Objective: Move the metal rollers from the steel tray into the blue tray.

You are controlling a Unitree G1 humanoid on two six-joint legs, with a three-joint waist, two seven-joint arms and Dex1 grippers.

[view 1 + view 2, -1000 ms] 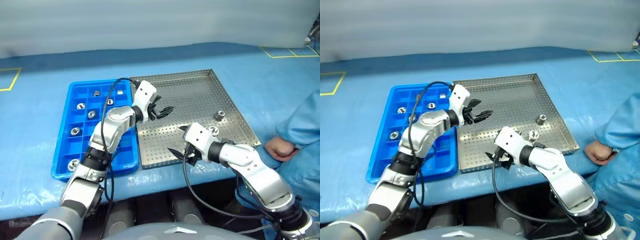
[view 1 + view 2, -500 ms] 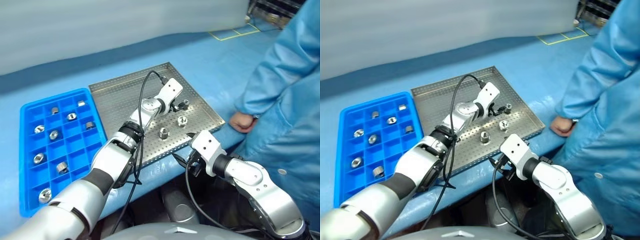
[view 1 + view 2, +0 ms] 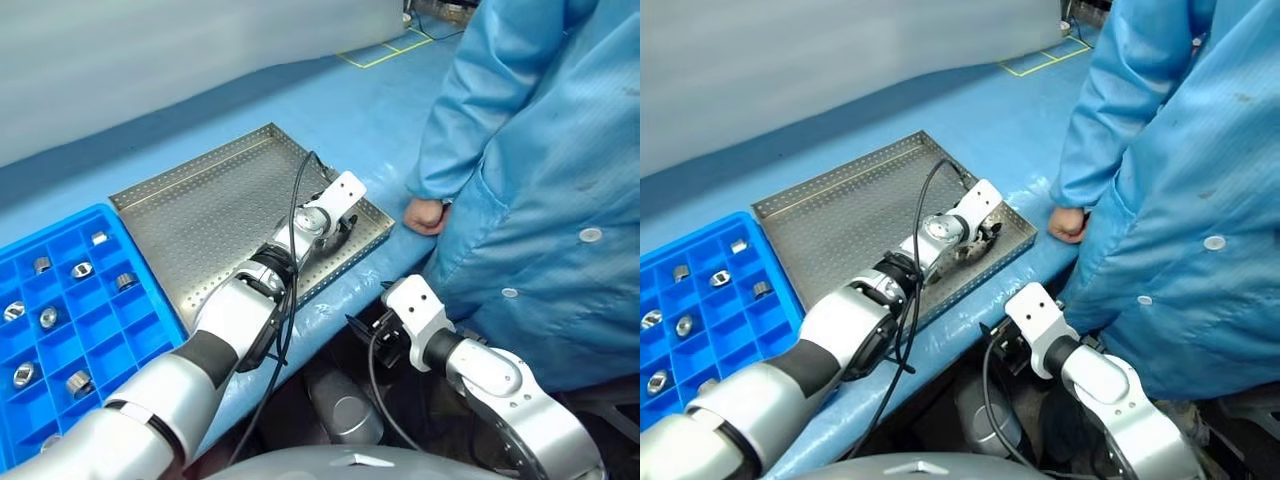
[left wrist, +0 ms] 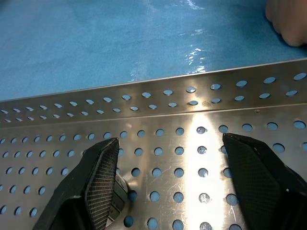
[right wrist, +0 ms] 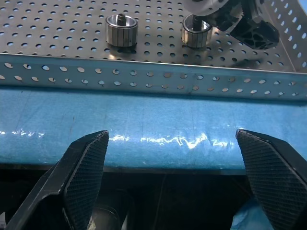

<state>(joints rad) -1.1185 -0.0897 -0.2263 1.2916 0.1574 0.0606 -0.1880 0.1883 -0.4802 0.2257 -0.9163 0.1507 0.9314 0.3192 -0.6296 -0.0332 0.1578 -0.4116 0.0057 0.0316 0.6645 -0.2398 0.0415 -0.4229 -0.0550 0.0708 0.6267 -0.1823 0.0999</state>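
Note:
The steel tray [image 3: 190,215] lies in the middle of the blue-covered table, with the blue tray [image 3: 150,330] to its left. Several metal rollers [image 3: 82,270] sit in the blue tray's compartments. Two rollers [image 5: 121,30] [image 5: 196,33] stand on the steel tray's perforated floor near its front rim. My left gripper [image 3: 340,230] is low over the tray's near right corner and open, and one roller [image 4: 121,189] peeks out from behind one of its fingers [image 4: 96,179]. My right gripper [image 5: 180,177] is open and empty, in front of and a little above the table's front edge.
A person in a blue gown [image 3: 540,180] stands close at the right, a fist [image 3: 425,215] resting on the table just past the steel tray's right corner. A black cable [image 3: 295,210] loops over my left arm. Yellow floor-style markings [image 3: 385,52] lie far back.
The camera has swung right. My left gripper crossed from beside the blue tray to the steel tray's near right corner and sank. My right gripper drew back past the table edge.

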